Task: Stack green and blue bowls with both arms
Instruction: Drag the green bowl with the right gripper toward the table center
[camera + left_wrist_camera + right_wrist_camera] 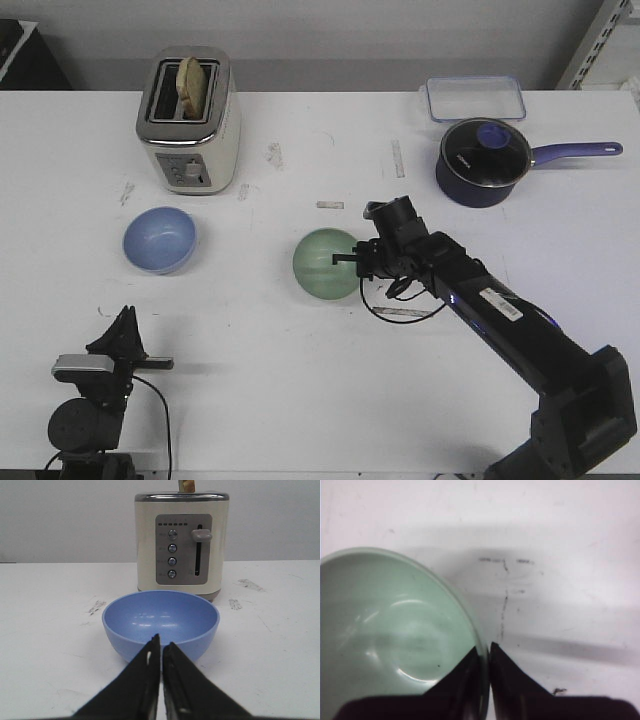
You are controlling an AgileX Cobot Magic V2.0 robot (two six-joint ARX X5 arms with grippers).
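Nearest, the left gripper [161,647] rests pressed together, with the blue bowl [159,239] straight ahead of it, apart. At mid-table the right gripper [486,655] pinches the rim of the green bowl [326,262] (one finger inside). Two bowls, one each; blue lies to green's left.
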